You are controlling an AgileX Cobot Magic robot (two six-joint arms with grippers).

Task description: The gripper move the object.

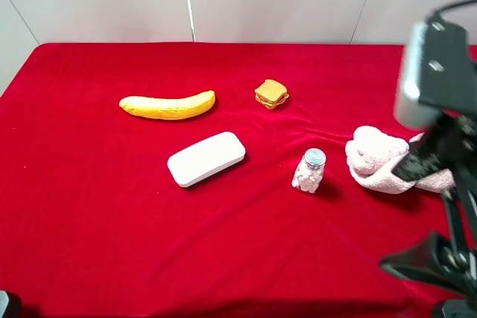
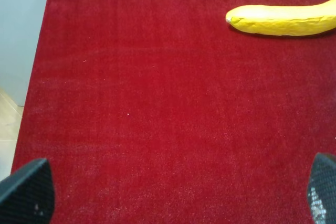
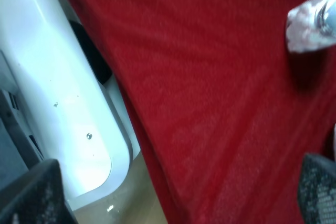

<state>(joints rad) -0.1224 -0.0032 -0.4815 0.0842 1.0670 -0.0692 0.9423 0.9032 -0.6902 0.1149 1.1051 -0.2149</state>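
- Right gripper (image 1: 436,255), nearest the high camera at the tabletop's (image 1: 112,251) right front corner, is well apart from the banana (image 1: 168,106) near the back edge.
- Left gripper's (image 2: 178,192) fingers (image 2: 29,190) are spread and empty; center them across the banana's (image 2: 283,19) middle before closing.
- Right wrist: fingers (image 3: 37,195) spread over the tabletop's (image 3: 210,103) edge, holding nothing.

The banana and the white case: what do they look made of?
The banana looks like matte foam or soft plastic, probably a toy: even yellow, faintly dimpled skin, no gloss. The white case looks like smooth hard plastic: uniform white, rounded corners, soft sheen. Neither can be confirmed by sight alone.
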